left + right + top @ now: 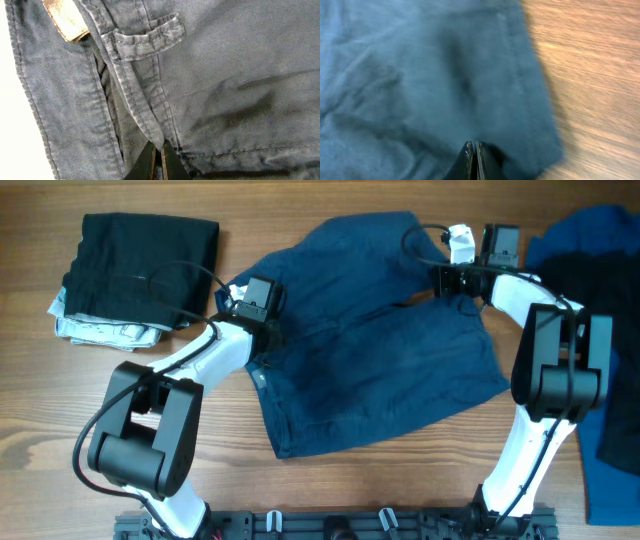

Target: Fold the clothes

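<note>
While one black cloth stack sits folded left of the dark navy denim trousers, L gripper & R gripper pinch those, spread out & not folded yet.

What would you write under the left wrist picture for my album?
Left gripper pinches the navy trousers at a seam near a belt loop and tan label.

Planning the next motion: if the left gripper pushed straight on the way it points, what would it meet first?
Likely the navy trousers themselves: the left gripper is shut on their seam, with the belt loop further ahead.
</note>
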